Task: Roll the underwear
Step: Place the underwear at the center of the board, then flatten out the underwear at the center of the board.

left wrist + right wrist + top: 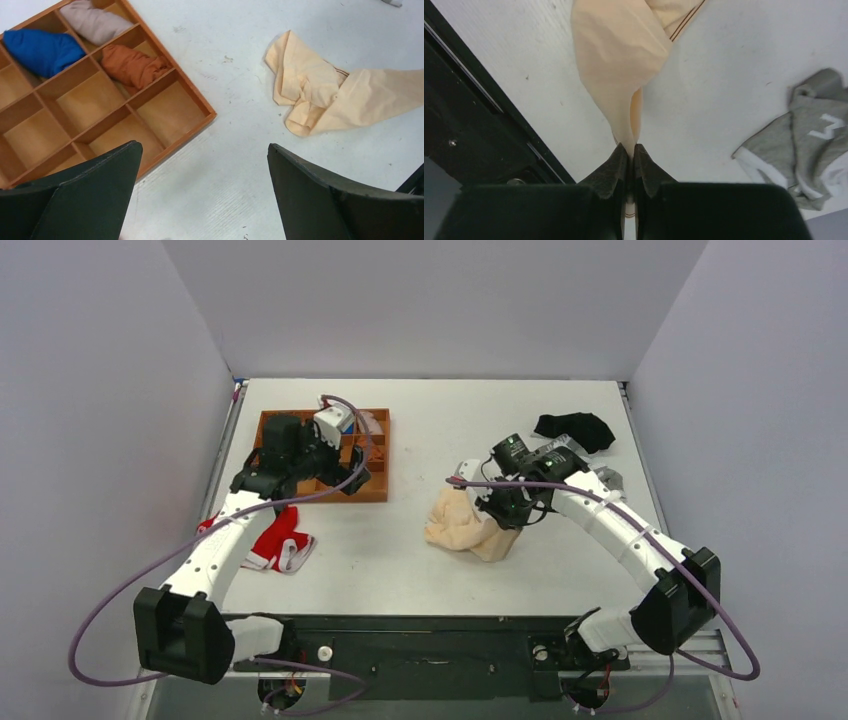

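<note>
The cream underwear [462, 524] lies crumpled at mid-table, one end lifted. My right gripper [512, 512] is shut on that end; in the right wrist view the fabric [621, 60] hangs stretched from the pinched fingertips [631, 148] down to the table. In the left wrist view the underwear [325, 90] trails off to the right. My left gripper [352, 468] hovers over the near right corner of the wooden tray, jaws wide open with nothing between them [202, 150], well left of the underwear.
A wooden divided tray [372, 490] at back left holds blue [42, 50], grey-beige [92, 20] and rust [132, 65] rolls. A red garment [280, 545] lies by the left arm. A black garment [575, 428] and a grey one [809, 145] lie at right.
</note>
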{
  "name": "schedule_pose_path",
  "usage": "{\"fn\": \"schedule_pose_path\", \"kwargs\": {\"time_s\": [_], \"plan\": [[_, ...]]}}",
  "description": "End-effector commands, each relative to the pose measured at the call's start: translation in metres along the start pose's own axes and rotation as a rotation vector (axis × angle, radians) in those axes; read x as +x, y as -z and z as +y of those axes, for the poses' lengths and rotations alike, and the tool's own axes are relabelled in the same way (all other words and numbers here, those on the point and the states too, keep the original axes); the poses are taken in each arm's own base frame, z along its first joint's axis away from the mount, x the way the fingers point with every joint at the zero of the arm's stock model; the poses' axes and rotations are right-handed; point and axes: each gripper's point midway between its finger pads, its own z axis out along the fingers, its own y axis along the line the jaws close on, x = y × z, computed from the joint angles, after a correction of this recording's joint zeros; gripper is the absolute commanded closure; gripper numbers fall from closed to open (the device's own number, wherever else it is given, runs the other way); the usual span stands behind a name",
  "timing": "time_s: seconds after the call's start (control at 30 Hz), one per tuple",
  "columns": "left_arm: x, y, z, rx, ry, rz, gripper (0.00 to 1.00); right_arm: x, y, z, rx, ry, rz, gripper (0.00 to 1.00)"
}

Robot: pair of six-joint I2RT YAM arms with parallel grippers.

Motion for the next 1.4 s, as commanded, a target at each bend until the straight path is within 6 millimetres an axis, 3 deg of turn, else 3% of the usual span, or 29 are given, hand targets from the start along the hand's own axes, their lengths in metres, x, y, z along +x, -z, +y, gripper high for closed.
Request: {"fn": "schedule_pose_path", "kwargs": {"time_s": [0.0,0.23,0.5,0.53,0.67,0.87,1.0,1.17,1.37], "plan": [[-0.009,-0.012,-0.028,0.061,-0.150,-0.031,0.03,0.017,-0.010,-0.009,0.053,-0.057,-0.037,1.00],[0.023,-0.043,-0.087,0.245,-0.360,0.005,0.03,0.040,-0.027,-0.029,0.067,-0.181,-0.021,0.97],[0.056,-0.076,-0.135,0.407,-0.469,0.113,0.00,0.063,-0.050,-0.035,0.044,-0.297,0.028,0.93],[0.050,-0.079,-0.140,0.420,-0.482,0.105,0.03,0.065,-0.050,-0.037,0.041,-0.318,0.027,0.94],[0.068,-0.098,-0.176,0.543,-0.500,0.165,0.13,0.070,-0.054,-0.042,-0.005,-0.405,0.008,1.00],[0.070,-0.114,-0.213,0.655,-0.408,0.170,0.24,0.077,-0.059,-0.042,-0.094,-0.489,-0.009,1.00],[0.066,-0.121,-0.240,0.704,-0.376,0.172,0.25,0.081,-0.065,-0.037,-0.135,-0.501,-0.007,1.00],[0.064,-0.135,-0.258,0.766,-0.368,0.157,0.27,0.081,-0.071,-0.036,-0.200,-0.556,-0.028,1.00],[0.080,-0.152,-0.276,0.849,-0.323,0.220,0.37,0.084,-0.077,-0.035,-0.256,-0.608,-0.040,1.00]]}}
